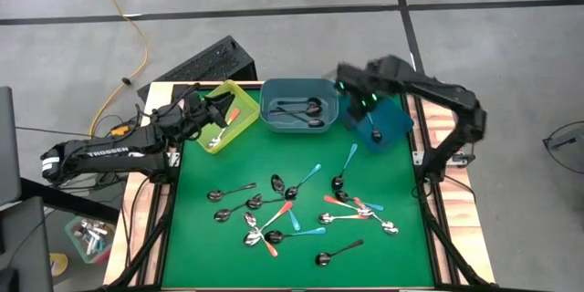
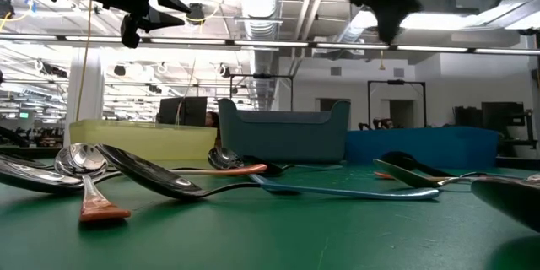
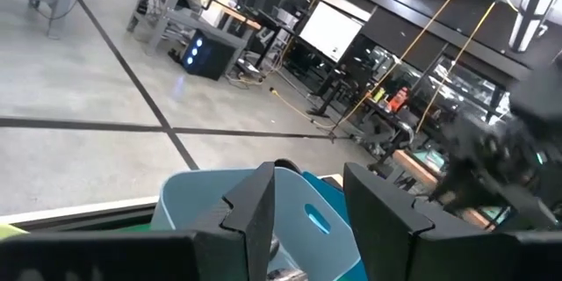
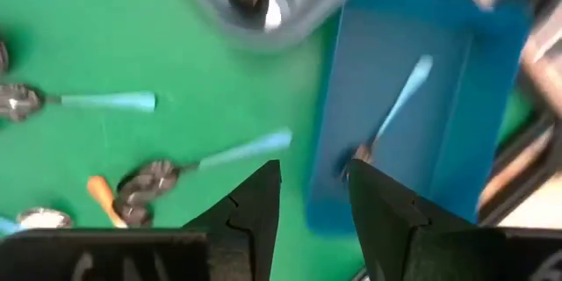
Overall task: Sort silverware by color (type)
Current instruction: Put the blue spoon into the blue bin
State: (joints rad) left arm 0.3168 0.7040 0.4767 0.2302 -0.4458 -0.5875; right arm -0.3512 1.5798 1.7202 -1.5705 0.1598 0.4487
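Several spoons lie loose on the green mat: teal-handled, orange-handled and plain dark metal. At the far edge, a yellow-green bin holds an orange-handled spoon. A grey-blue bin holds dark spoons. A blue bin holds a teal-handled spoon. My right gripper hangs open over the blue bin's near end, pointing down, nothing between its fingers. My left gripper stands open and level above the yellow-green bin, empty.
The three bins stand side by side along the mat's far edge. A wooden border frames the mat. Both arms are up off the table, as the low view shows. A black box-shaped object lies beyond the far edge.
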